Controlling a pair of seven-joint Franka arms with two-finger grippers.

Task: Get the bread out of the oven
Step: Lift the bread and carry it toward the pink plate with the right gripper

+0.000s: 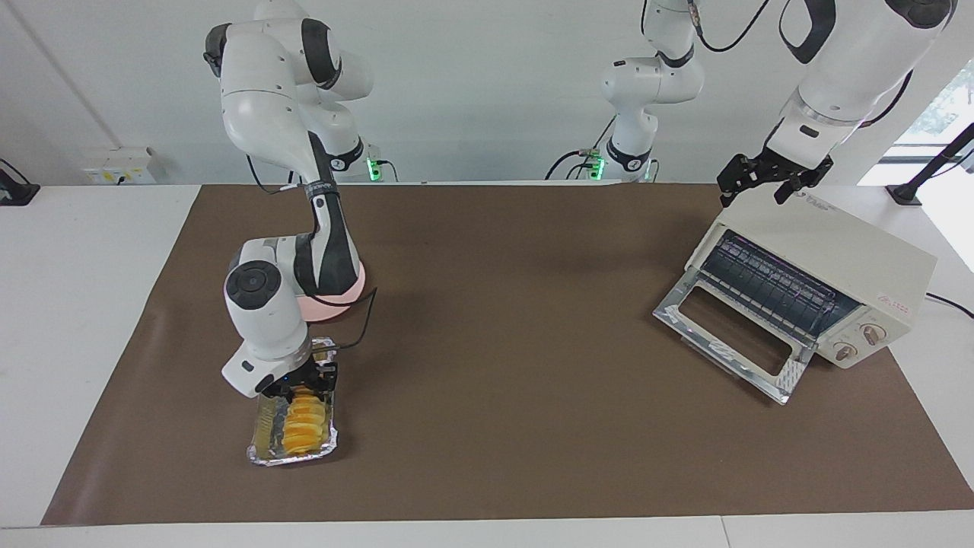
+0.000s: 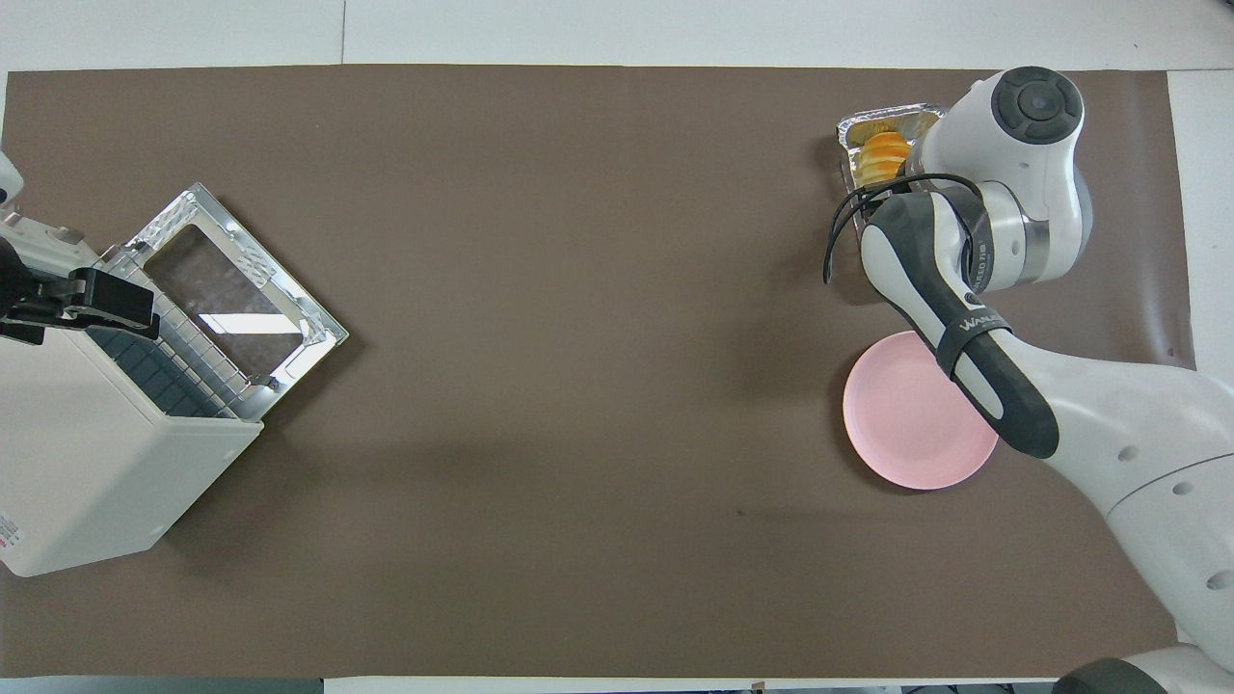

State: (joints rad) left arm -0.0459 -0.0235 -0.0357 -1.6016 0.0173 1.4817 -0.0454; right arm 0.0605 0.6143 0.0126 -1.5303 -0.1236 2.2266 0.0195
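Note:
The bread (image 1: 304, 422), a ridged golden-yellow loaf, lies in a crinkled silver foil tray (image 1: 261, 441) on the brown mat at the right arm's end of the table. It also shows in the overhead view (image 2: 885, 156). My right gripper (image 1: 308, 383) is low over the end of the bread nearer to the robots. The cream-white oven (image 1: 837, 243) stands at the left arm's end with its glass door (image 1: 730, 335) dropped open and its dark rack bare. My left gripper (image 1: 765, 186) is at the oven's top edge above the opening.
A pink plate (image 2: 906, 424) lies beside the foil tray, nearer to the robots, partly under the right arm. The brown mat (image 1: 502, 342) covers most of the table. The oven's knobs (image 1: 860, 342) face away from the robots.

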